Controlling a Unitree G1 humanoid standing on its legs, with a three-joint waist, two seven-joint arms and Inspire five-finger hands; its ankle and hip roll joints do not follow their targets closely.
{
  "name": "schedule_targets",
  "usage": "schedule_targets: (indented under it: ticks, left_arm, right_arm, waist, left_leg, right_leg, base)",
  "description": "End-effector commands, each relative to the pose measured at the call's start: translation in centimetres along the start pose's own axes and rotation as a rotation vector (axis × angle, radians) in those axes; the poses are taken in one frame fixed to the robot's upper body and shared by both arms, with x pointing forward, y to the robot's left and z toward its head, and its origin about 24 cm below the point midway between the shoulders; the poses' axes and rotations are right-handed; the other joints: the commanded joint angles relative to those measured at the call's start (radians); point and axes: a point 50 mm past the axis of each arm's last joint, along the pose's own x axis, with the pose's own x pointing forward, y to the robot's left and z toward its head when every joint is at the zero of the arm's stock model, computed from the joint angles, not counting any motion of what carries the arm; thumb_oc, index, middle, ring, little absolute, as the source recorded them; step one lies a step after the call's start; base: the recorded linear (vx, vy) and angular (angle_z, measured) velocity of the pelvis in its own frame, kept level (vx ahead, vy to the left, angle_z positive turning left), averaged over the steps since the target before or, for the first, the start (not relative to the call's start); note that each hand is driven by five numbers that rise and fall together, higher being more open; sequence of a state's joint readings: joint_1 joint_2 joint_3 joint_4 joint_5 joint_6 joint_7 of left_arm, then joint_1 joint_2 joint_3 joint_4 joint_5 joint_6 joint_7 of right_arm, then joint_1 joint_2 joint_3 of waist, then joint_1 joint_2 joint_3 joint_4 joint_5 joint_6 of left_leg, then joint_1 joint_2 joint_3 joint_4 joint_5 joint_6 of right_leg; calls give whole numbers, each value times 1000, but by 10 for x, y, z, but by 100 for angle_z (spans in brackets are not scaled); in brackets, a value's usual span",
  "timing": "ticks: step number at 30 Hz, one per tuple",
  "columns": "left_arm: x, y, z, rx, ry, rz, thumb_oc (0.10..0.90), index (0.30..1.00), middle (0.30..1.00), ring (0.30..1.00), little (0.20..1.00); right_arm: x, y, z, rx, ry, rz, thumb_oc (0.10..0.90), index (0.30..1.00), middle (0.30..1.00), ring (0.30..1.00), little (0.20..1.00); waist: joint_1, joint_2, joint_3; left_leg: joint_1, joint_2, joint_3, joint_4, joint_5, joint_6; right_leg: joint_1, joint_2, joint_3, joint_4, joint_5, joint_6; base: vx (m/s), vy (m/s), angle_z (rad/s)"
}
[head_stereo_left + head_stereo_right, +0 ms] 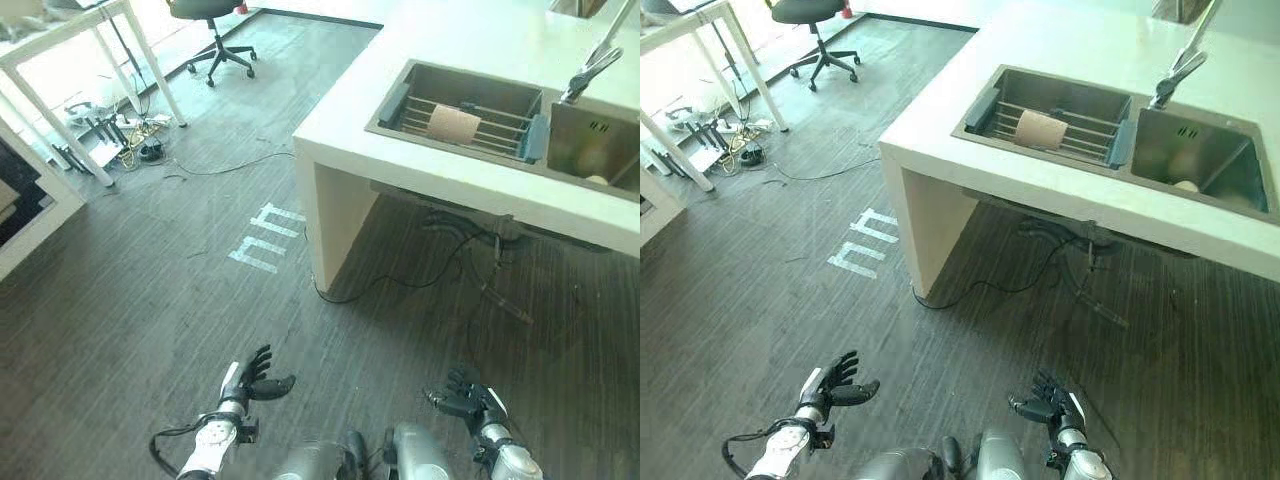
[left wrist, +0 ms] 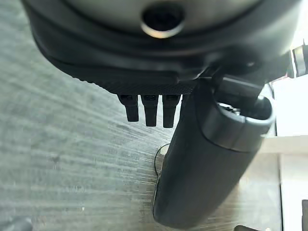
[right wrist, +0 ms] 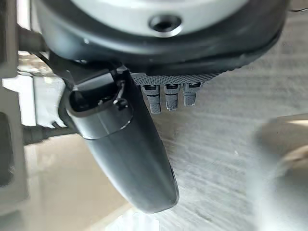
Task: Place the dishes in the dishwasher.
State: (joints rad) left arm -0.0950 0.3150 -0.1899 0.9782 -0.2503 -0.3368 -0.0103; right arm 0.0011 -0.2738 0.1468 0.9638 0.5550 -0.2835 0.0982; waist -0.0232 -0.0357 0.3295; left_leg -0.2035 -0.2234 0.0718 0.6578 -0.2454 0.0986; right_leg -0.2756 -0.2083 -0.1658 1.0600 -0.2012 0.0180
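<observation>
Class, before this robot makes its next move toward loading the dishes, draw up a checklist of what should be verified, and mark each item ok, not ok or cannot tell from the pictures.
1. Left hand free to grasp: ok; fingers relaxed, holding nothing, low over the floor.
2. Right hand free to grasp: ok; fingers relaxed, holding nothing.
3. A dish located: ok; a tan cup lies on its side on the rack in the left basin of the sink.
4. Cup within reach: not ok; both hands hang well short of the counter.
5. Second dish: cannot tell; a pale item sits in the right basin.
6. Dishwasher located: cannot tell.
</observation>
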Motion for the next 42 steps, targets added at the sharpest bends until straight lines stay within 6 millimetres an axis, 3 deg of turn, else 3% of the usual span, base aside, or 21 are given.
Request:
schedule_targets:
  ticks: [1,3,4,5,9,12,13,14,15,16,18,21,24,31,33,35,37,38,39,42]
  left_arm:
    - [-13,-3,-16,-39,19,43,800,900,900,900,900]
    - [-18,1,-30,-73,85,90,800,900,900,900,900]
    - [-22,1,-38,-92,119,115,800,900,900,900,900]
    - [-23,-1,-42,-98,140,121,800,900,900,900,900]
    - [-28,-9,-54,-147,213,143,800,900,900,900,900]
    - [-30,-12,-60,-153,244,147,800,900,900,900,900]
    - [-33,-14,-65,-143,265,140,800,900,900,900,900]
    - [-34,-15,-66,-140,271,137,800,900,900,900,900]
    - [-34,-15,-67,-138,275,136,800,900,900,900,900]
    - [-36,-15,-70,-138,290,137,800,900,900,900,900]
    - [-44,-14,-81,-150,335,154,800,900,900,900,900]
    - [-47,-13,-87,-168,363,164,800,900,900,900,900]
    - [-47,-10,-89,-214,397,195,800,900,900,900,900]
    - [-57,-12,-103,-273,461,227,800,900,900,900,900]
    - [-58,-9,-103,-284,464,233,800,900,900,900,900]
    - [-58,-4,-103,-270,457,241,800,900,900,900,900]
    - [-59,5,-103,-275,443,284,800,900,900,900,900]
    - [-59,8,-102,-283,438,296,800,900,900,900,900]
    - [-59,11,-102,-285,432,308,800,900,900,900,900]
    - [-57,16,-97,-322,396,337,800,900,900,900,900]
  right_arm:
    - [11,-18,58,-68,-200,-2,800,900,900,900,900]
    - [14,-17,53,-80,-161,9,800,900,900,900,900]
    - [15,-15,49,-87,-137,15,800,900,900,900,900]
    - [14,-15,46,-87,-122,14,800,900,900,900,900]
    - [14,-17,43,-98,-111,-6,800,900,900,900,900]
    - [14,-24,48,-85,-124,-37,800,900,900,900,900]
    - [12,-31,47,-83,-122,-68,800,900,900,900,900]
    - [11,-33,47,-79,-120,-80,800,900,900,900,900]
    - [11,-34,46,-76,-118,-86,800,900,900,900,900]
    - [11,-36,46,-70,-112,-98,800,900,900,900,900]
    - [9,-40,42,-63,-95,-117,800,900,900,900,900]
    - [7,-44,40,-67,-91,-128,800,900,900,900,900]
    - [6,-44,39,-69,-94,-120,800,900,900,900,900]
    - [4,-45,35,-82,-89,-134,800,900,900,900,900]
    - [6,-43,36,-103,-89,-125,800,900,900,900,900]
    - [9,-37,39,-140,-97,-95,800,900,900,900,900]
    - [10,-36,40,-117,-105,-82,800,900,900,900,900]
    - [9,-36,39,-109,-101,-81,800,900,900,900,900]
    - [9,-36,37,-111,-94,-76,800,900,900,900,900]
    - [10,-35,36,-119,-79,-71,800,900,900,900,900]
  waist:
    - [27,132,1]
    - [13,134,5]
    - [17,125,-10]
    - [19,116,-20]
    - [18,98,-31]
    - [26,65,-23]
    - [25,62,-9]
    - [24,62,-6]
    - [24,64,-6]
    - [30,65,-6]
    - [46,81,-6]
    - [52,80,7]
    - [43,89,1]
    - [35,108,-21]
    - [41,108,-24]
    - [62,114,-18]
    - [56,112,10]
    - [52,113,18]
    - [57,112,21]
    - [57,133,24]
  left_leg:
    - [179,165,-11,-358,-29,-4]
    - [207,204,28,-358,-76,-6]
    - [209,222,45,-358,-74,-22]
    - [212,230,48,-358,-72,-32]
    - [246,261,34,-358,-51,-71]
    - [248,260,34,-344,35,-91]
    - [173,269,42,-182,58,-107]
    - [155,272,47,-162,73,-111]
    - [148,266,44,-163,73,-111]
    - [141,227,32,-200,76,-101]
    - [150,163,-29,-358,94,-101]
    - [38,156,-10,-358,155,-129]
    - [17,179,2,-358,118,-115]
    - [32,187,-16,-358,79,-110]
    - [41,187,-12,-358,67,-101]
    - [66,198,3,-358,30,-84]
    - [87,181,-25,-358,16,-33]
    - [103,176,-39,-358,12,-23]
    - [131,177,-46,-358,-3,-24]
    - [138,216,-56,-358,8,-35]
  right_leg:
    - [201,59,-112,-576,27,61]
    - [121,17,-84,-746,177,99]
    - [148,26,-114,-760,103,100]
    - [157,35,-112,-760,79,96]
    - [197,82,-95,-760,16,44]
    - [218,90,-74,-760,-14,6]
    - [245,105,-77,-760,-38,-12]
    - [251,110,-79,-760,-42,-18]
    - [252,113,-79,-760,-43,-19]
    - [246,117,-73,-760,-34,-20]
    - [257,151,-39,-760,-39,-8]
    - [283,163,-24,-760,-63,-10]
    - [286,164,-37,-760,-78,-13]
    - [277,164,-58,-760,-86,-8]
    - [278,163,-80,-760,-84,-8]
    - [317,178,-146,-760,-88,-7]
    - [201,131,-123,-496,-54,15]
    - [185,108,-110,-456,-48,18]
    - [201,60,-100,-471,-51,36]
    - [230,-7,-95,-616,16,48]
  base:
    - [194,-280,-181]
    - [269,-530,-133]
    - [350,-664,-15]
    - [336,-586,-42]
    - [279,-444,9]
    - [210,-421,-25]
    - [224,-437,-36]
    - [176,-312,-5]
    - [60,-78,-2]
    - [128,-46,-6]
    - [184,-29,-26]
    - [82,-19,-64]
    - [42,67,-44]
    - [27,127,-9]
    - [7,106,-6]
    - [16,64,-7]
    - [-120,-20,-19]
    - [-88,-148,-27]
    - [8,-213,10]
    - [-64,-317,3]
